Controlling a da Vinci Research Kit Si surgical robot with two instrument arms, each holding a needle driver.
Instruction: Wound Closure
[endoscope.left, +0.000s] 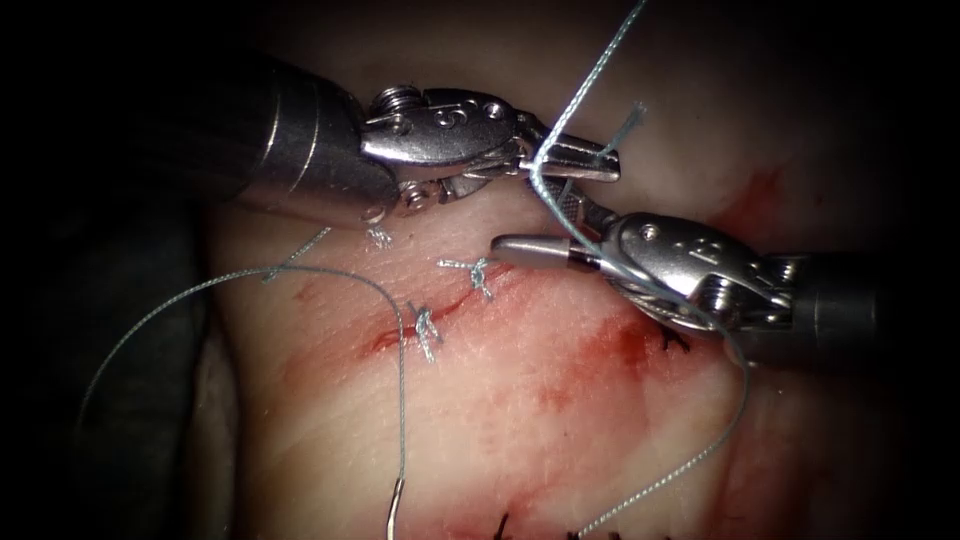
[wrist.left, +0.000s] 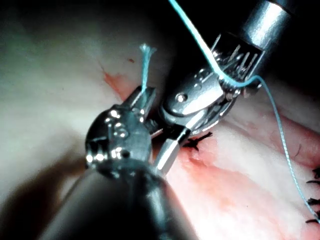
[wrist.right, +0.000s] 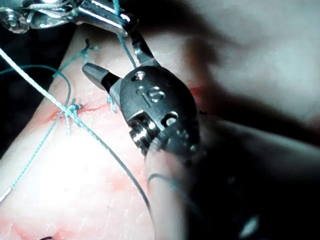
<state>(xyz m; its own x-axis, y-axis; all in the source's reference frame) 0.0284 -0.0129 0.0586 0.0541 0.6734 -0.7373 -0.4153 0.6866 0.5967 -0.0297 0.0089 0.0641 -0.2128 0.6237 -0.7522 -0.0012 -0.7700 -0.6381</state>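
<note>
The left tool reaches in from the upper left, its jaws shut on the short cut end of the teal thread. The same grip is seen in the left wrist view. The right tool comes from the right with its jaws open just below the left tool's tip. The long thread drops from above, bends at the left jaws and winds round the right tool. The needle lies on the tissue at the front, below the cut, and neither tool holds it. In the right wrist view the right tool gapes, holding nothing.
Two teal knots sit along the cut. Red fluid stains the tissue right of it. Dark stitches show beside the right tool and at the front edge. A thread loop arcs over the tissue's left side.
</note>
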